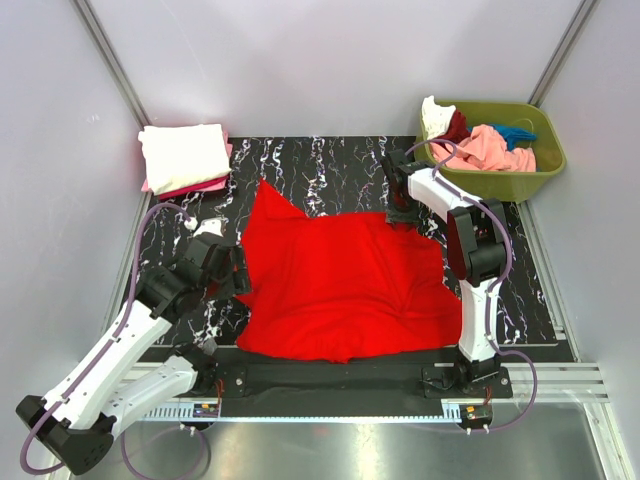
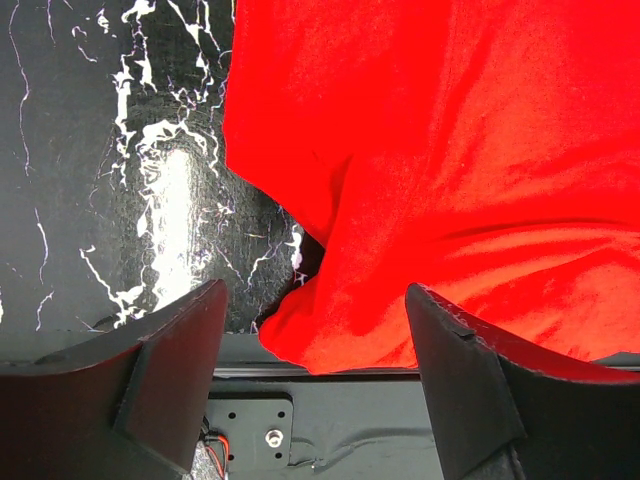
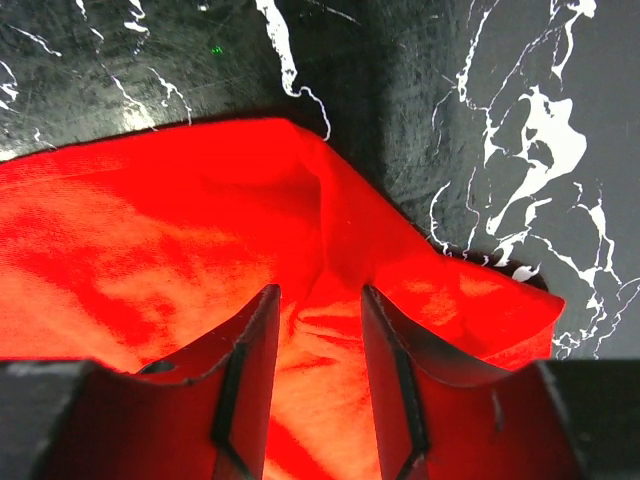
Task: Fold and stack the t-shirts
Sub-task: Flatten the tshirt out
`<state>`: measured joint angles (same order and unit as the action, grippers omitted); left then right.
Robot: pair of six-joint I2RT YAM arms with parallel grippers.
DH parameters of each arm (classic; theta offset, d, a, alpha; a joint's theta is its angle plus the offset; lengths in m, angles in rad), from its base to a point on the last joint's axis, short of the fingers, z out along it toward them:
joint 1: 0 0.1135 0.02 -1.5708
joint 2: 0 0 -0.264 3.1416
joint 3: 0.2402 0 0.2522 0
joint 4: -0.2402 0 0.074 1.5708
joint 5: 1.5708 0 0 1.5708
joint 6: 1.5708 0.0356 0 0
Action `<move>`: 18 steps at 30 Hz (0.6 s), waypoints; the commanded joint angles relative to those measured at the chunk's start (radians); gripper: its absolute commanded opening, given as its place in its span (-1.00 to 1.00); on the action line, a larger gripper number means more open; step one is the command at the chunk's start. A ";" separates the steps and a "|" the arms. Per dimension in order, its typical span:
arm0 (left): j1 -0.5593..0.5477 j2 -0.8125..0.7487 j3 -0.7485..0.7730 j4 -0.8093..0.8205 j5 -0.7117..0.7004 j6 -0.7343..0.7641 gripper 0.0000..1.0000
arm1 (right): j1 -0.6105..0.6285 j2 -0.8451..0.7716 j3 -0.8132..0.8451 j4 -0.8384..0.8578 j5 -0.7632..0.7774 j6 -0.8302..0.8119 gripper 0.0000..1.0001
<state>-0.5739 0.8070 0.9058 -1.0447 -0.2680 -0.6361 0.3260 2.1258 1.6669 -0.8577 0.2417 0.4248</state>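
A bright red t-shirt lies spread on the black marbled mat. My left gripper is at the shirt's left edge. In the left wrist view it is wide open, with a near corner of the red shirt lying between and beyond the fingers. My right gripper is at the shirt's far right corner. In the right wrist view it is partly open and straddles a raised crease of the red cloth. A folded stack with a cream-white t-shirt on top sits at the far left.
An olive-green bin at the far right holds crumpled pink, teal, dark red and cream shirts. The mat's near edge meets the black base rail. Grey walls enclose the table.
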 commanded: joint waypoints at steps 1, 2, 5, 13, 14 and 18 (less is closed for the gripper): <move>0.003 0.001 -0.004 0.038 -0.034 0.004 0.51 | -0.001 -0.009 0.027 0.028 -0.009 -0.014 -0.09; 0.003 0.000 -0.005 0.038 -0.034 0.004 0.51 | -0.001 0.003 0.036 0.019 -0.005 -0.017 -0.10; 0.003 0.000 -0.007 0.040 -0.036 0.003 0.50 | -0.002 0.014 0.031 0.013 0.014 -0.014 -0.17; 0.003 0.006 -0.007 0.038 -0.037 0.003 0.48 | -0.004 0.010 -0.004 0.023 0.028 -0.014 -0.80; 0.003 0.008 -0.007 0.040 -0.037 0.003 0.48 | -0.005 0.011 -0.001 0.023 0.028 -0.017 -0.91; 0.003 0.008 -0.008 0.040 -0.039 0.003 0.47 | -0.015 -0.009 0.005 0.017 0.030 -0.020 -1.00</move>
<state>-0.5739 0.8146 0.9054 -1.0443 -0.2718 -0.6365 0.3222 2.1300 1.6619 -0.8501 0.2459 0.4114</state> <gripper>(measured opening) 0.739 0.011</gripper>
